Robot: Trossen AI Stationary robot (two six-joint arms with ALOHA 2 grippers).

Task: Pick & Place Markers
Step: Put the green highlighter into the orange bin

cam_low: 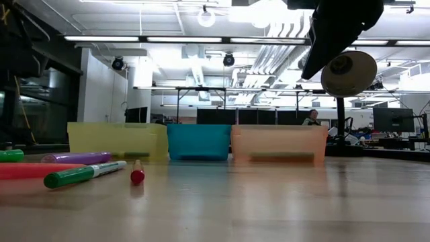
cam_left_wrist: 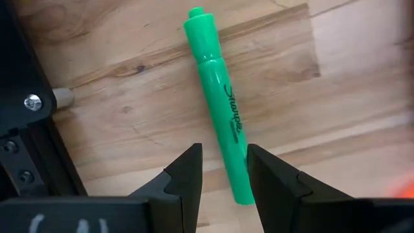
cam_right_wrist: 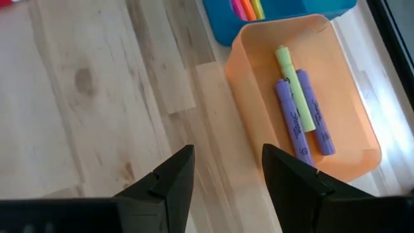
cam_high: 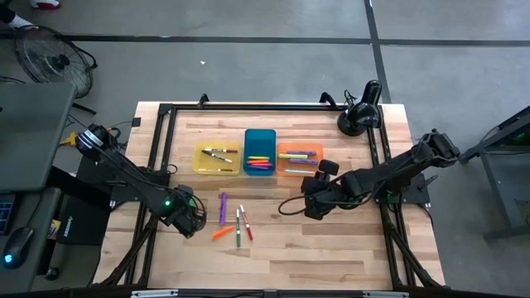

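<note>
Overhead, the left gripper (cam_high: 192,222) sits low over the near-left part of the bench (cam_high: 331,248), just left of a loose cluster of markers (cam_high: 236,222) lying on the wood: purple, green, red and orange. Farther back stand three trays in a row, the yellow tray (cam_high: 201,168), the blue tray (cam_high: 249,137) and the orange tray (cam_high: 284,170), each already holding some markers. The right gripper (cam_high: 313,201) hangs just near of the orange tray.

From bench level, the loose markers lie at the left, a green-and-white marker (cam_low: 84,173) nearest, with the three trays behind.

Through the left wrist camera, a green marker (cam_left_wrist: 218,107) lies flat on the wood and runs in between the two fingers; the jaws stand apart, one on each side of it, not yet clamped. The step in hand looks like picking this marker. The next move calls for closing squarely across its barrel, then lifting clear before carrying it to a tray.

Through the right wrist camera, the jaws stand apart and empty over bare wood, with the orange tray and its purple and yellow-green markers just beyond.
</note>
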